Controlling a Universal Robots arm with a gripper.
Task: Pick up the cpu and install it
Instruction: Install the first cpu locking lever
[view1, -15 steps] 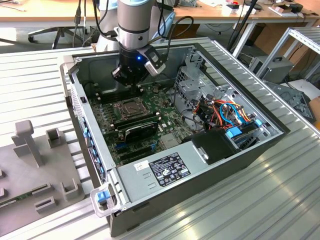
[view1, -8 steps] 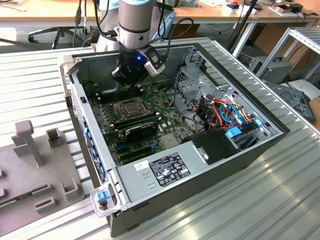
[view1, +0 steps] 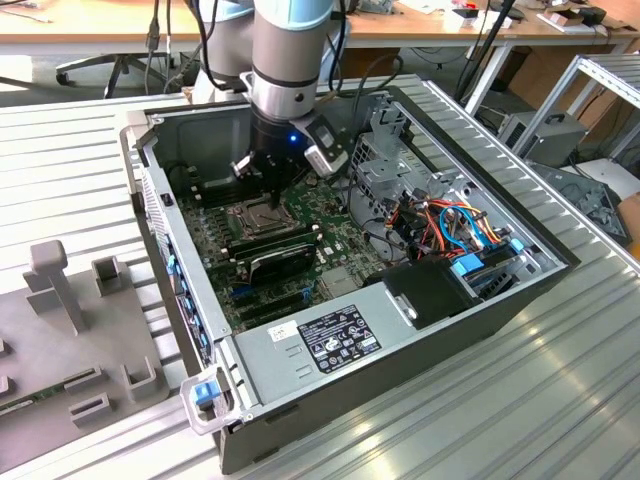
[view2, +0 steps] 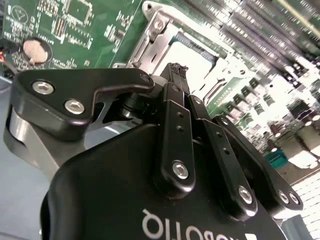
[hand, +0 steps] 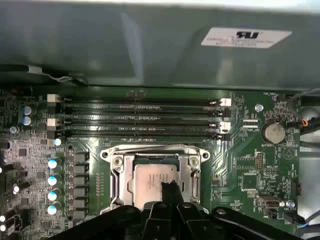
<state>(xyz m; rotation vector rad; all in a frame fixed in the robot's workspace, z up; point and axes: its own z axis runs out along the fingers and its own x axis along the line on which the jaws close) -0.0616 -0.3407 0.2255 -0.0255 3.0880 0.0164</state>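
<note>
The cpu, a flat silver-beige square, lies inside the metal-framed socket on the green motherboard. In the second wrist view the cpu shows pale just beyond the fingertips. My gripper hangs straight over the chip with its black fingers pressed together into one narrow tip. The tip is at or just above the chip's top; contact cannot be told. In the exterior view the gripper reaches down into the open computer case over the socket.
Long black memory slots run beside the socket toward the case wall. A coin battery sits on the board. A drive cage with orange and blue cables fills the case's right. A grey fixture tray lies at the exterior view's left.
</note>
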